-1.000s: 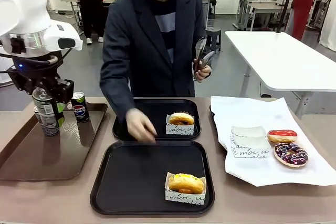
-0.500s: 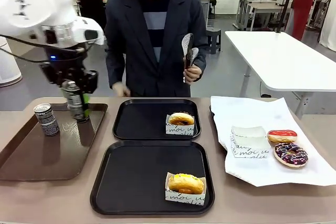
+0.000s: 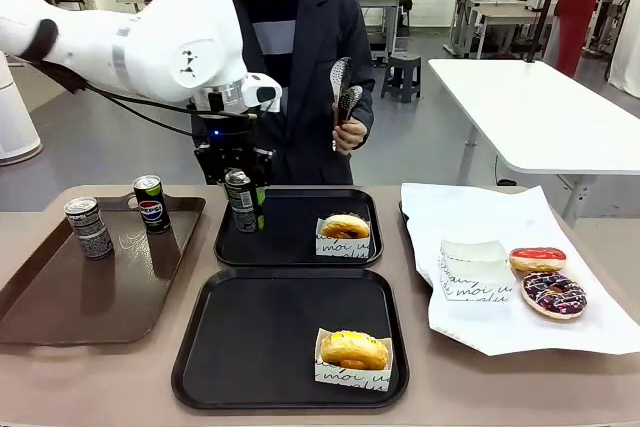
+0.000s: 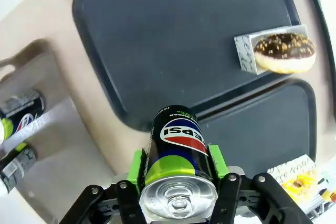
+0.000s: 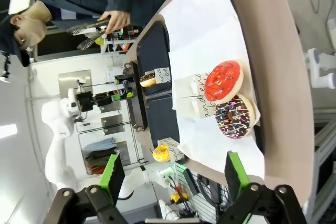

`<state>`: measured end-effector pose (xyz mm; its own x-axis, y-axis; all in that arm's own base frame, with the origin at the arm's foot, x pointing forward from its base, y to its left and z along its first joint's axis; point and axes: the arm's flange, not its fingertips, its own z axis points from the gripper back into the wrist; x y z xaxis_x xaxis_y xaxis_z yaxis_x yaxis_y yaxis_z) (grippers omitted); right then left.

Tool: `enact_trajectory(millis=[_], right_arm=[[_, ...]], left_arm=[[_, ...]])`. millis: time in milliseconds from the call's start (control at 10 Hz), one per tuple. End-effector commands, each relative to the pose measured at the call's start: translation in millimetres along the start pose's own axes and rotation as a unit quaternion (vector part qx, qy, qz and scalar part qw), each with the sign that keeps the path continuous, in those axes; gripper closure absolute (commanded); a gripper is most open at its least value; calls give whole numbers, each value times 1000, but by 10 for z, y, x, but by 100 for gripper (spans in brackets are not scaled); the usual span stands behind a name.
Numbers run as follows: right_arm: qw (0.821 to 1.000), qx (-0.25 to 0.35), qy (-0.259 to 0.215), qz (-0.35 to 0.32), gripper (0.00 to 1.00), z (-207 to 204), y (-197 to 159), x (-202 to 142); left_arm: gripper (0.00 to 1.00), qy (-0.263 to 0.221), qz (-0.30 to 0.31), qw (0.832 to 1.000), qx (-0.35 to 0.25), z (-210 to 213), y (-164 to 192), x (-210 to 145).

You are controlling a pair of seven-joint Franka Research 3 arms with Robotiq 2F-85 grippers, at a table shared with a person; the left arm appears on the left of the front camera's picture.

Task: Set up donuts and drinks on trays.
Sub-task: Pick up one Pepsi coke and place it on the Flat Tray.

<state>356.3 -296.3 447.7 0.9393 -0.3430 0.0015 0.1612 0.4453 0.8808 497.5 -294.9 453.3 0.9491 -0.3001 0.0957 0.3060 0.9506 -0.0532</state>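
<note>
My left gripper [image 3: 243,207] is clamped on a Pepsi can [image 4: 177,136], green pads on either side and the red, white and blue logo facing out. The can is upright at the left edge of the far black tray [image 3: 290,247]; from here I cannot tell whether its base touches the tray or hangs just over it. My right gripper [image 5: 175,174] has its fingers wide apart with nothing between them.

I count three cans: the one I hold and two on the long brown tray [image 3: 60,317], a second Pepsi [image 3: 150,204] at its far edge and a grey-labelled can [image 3: 88,228] to its left.

There are four donuts. A chocolate-topped one [image 3: 345,225] sits in a white sleeve with black cursive script, "moi" legible, at the far tray's right side. A yellow one [image 3: 353,349] in a like sleeve sits in the near right corner of the near black tray [image 3: 250,347]. A red donut [image 3: 537,260] and a chocolate-sprinkle donut [image 3: 553,294] lie on white paper [image 3: 470,212] beside an empty sleeve [image 3: 474,270].

Apart from the can I hold, both black trays are bare across their left halves.
</note>
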Motion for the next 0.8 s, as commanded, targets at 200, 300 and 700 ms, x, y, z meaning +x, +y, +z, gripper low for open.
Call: enact_trajectory(millis=[200,300,700], right_arm=[[1000,5,-1,3,0,-5,5,-18],[1000,5,-1,3,0,-5,5,-18],[1000,5,-1,3,0,-5,5,-18]], left_arm=[[42,17,16,1000,-7,-319,117,230],[42,23,17,1000,-3,-403,143,273],[1,26,20,999,7,-566,202,283]])
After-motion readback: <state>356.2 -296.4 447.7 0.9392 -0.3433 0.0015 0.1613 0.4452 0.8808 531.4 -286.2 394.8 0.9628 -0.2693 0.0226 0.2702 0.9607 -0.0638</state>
